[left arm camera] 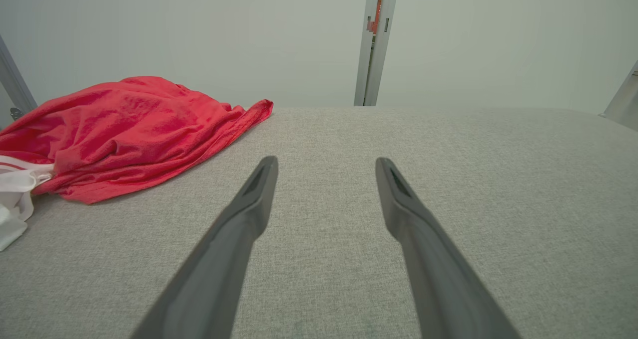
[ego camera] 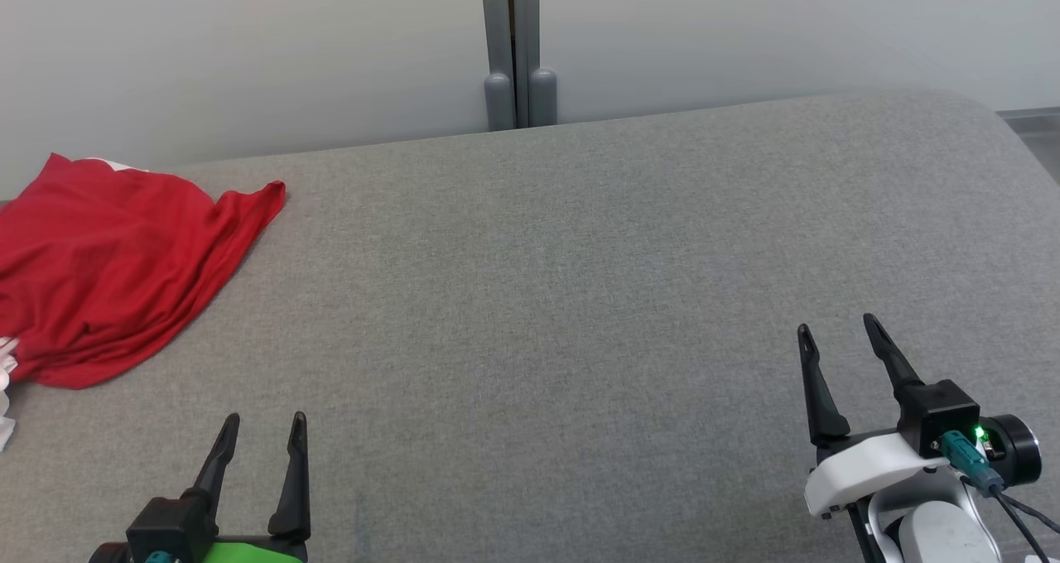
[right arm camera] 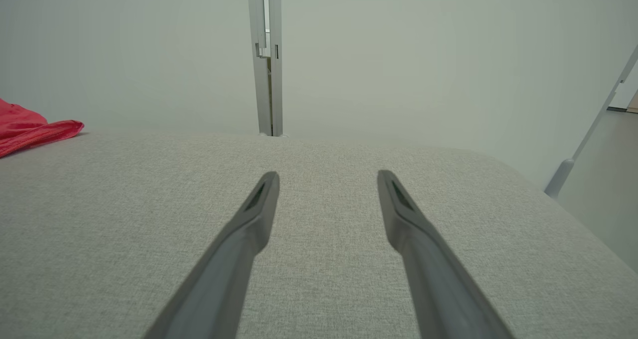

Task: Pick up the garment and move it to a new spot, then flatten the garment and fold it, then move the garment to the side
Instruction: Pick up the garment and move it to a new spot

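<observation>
Left gripper (ego camera: 265, 418) at 7 o'clock and right gripper (ego camera: 836, 324) at 5 both gape empty over the grey pad (ego camera: 538, 298), while the red garment (ego camera: 108, 273) lies crumpled at 9 against white fabric (ego camera: 7, 381), so a careless pinch there might snag both or lift one layer only.

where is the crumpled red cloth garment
The crumpled red cloth garment lies at the far left of the grey fabric surface in the head view, ahead and left of the left gripper.
</observation>
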Controlling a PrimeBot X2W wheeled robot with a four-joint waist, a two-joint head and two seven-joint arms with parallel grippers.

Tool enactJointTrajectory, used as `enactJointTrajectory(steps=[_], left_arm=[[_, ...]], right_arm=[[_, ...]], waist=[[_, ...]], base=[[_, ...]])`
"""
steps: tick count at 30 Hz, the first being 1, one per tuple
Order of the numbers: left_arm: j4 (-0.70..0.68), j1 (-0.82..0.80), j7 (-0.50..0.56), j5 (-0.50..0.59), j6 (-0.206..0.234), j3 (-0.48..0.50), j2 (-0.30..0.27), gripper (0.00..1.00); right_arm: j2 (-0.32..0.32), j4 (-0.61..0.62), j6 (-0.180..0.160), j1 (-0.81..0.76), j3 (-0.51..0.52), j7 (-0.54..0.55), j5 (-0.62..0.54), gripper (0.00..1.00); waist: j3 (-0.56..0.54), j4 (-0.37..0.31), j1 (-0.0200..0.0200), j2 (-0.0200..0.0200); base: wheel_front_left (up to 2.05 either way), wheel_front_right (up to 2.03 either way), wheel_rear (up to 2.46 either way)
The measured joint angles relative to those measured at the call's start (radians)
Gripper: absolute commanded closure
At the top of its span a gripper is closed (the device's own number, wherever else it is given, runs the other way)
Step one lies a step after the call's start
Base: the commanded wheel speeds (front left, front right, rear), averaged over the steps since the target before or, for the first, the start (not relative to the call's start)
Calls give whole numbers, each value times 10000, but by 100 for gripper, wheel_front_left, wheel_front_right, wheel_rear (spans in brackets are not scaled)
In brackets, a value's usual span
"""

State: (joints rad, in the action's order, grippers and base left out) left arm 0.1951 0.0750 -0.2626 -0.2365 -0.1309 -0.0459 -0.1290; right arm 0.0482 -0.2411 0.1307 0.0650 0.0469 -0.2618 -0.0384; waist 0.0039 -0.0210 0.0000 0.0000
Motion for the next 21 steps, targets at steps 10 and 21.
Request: enactJointTrajectory(steps=[10,21], left_arm=[[61,-7,0,-35,0,-161,-107,0],[176,74,-10,-33,-2,-119,-155,0]], right_arm=[[4,8,0,-56,-13,0,119,0],[8,-38,0,-358,-295,-6,357,0]], waist=[[-28,166,0,0],[-148,1453,0,0]], base=[[0,0,0],[0,0,0]])
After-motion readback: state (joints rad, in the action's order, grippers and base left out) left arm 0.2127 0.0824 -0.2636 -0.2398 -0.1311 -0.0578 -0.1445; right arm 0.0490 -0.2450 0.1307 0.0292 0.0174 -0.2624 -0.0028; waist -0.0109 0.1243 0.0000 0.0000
